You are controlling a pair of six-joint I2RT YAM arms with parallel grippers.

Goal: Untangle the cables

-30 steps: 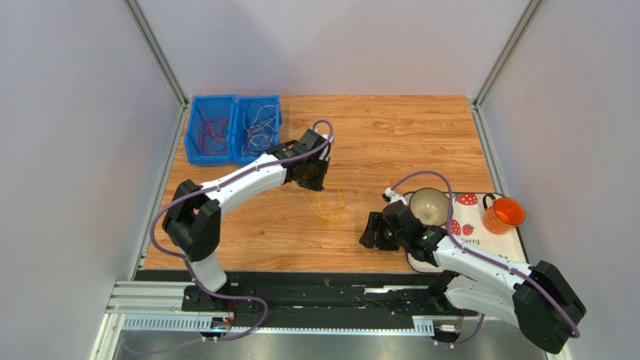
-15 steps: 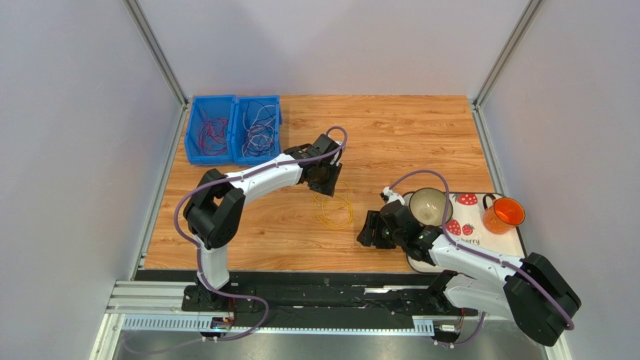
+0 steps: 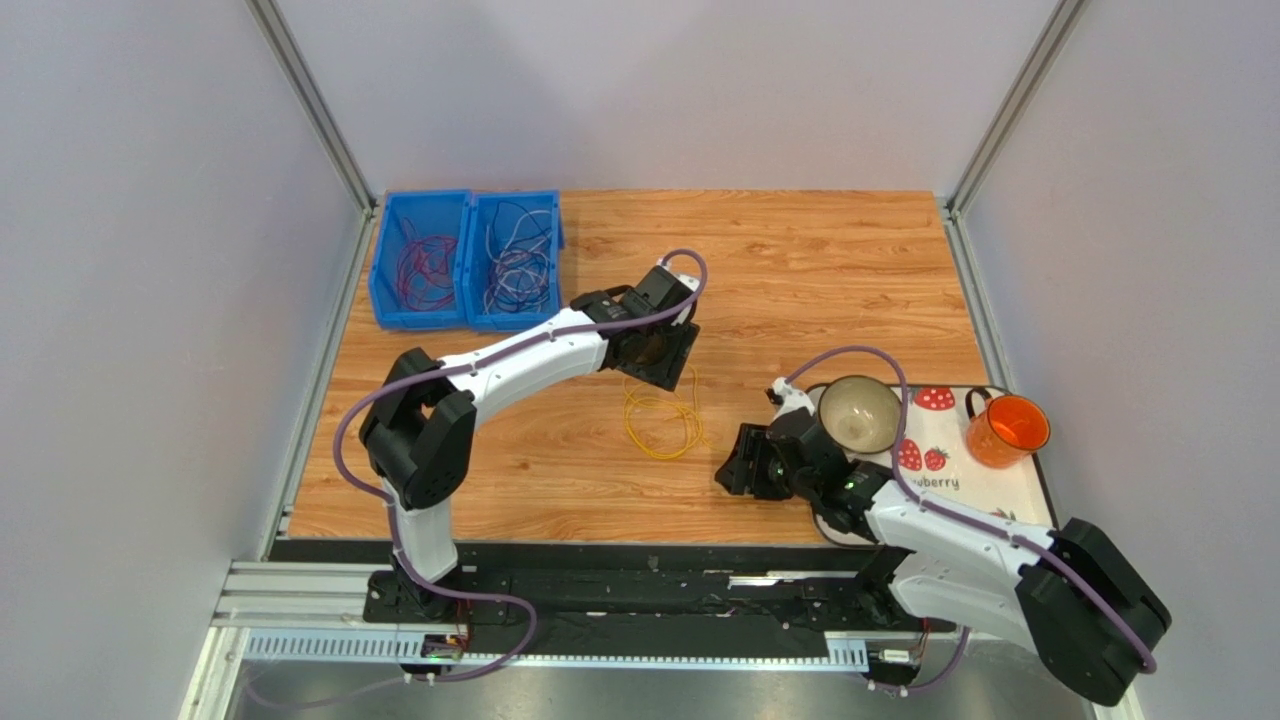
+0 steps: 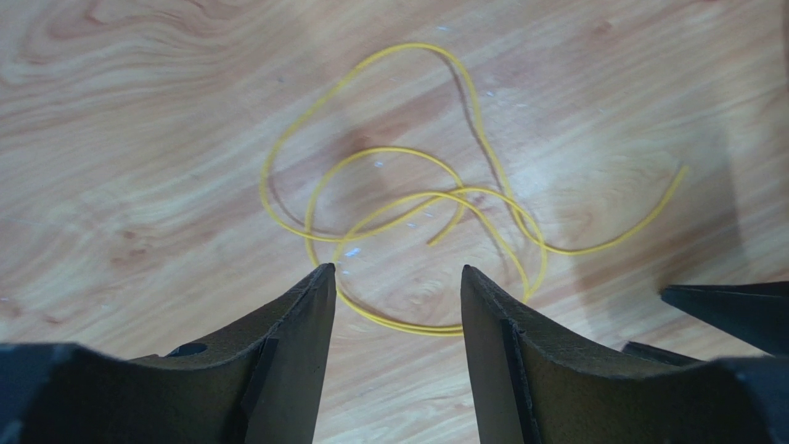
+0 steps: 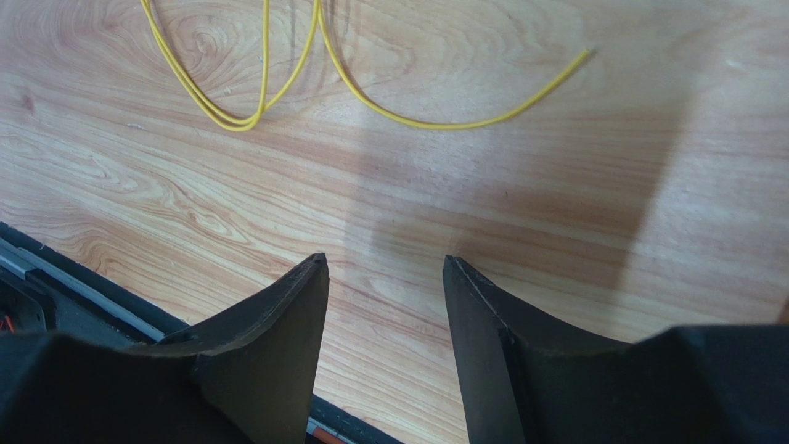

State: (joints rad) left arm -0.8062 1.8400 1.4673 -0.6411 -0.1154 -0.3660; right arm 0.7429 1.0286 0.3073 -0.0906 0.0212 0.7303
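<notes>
1. While the yellow cable point(image 4: 444, 192) lay in loose crossed loops on the counter point(image 3: 781, 255), the left end effector point(image 4: 398, 277) hovered just beside it, jaws apart and empty.
2. Right end effector point(image 5: 384, 264) stood near, likewise parted, holding nothing.
3. Advised: take one free end; draw outward slowly.

Loose yellow cable point(image 3: 663, 419) on wooden table point(image 3: 812, 270) beside left end effector point(image 3: 666, 365).

Left arm point(image 3: 519, 348) extended forward and to its right, wrist tipped downward. Left gripper point(image 4: 398, 270): jaws parted, nothing between them. Right arm point(image 3: 962, 543) folded low, forearm reaching left. Right gripper point(image 5: 384, 261): jaws likewise parted, empty, angled downward.
</notes>
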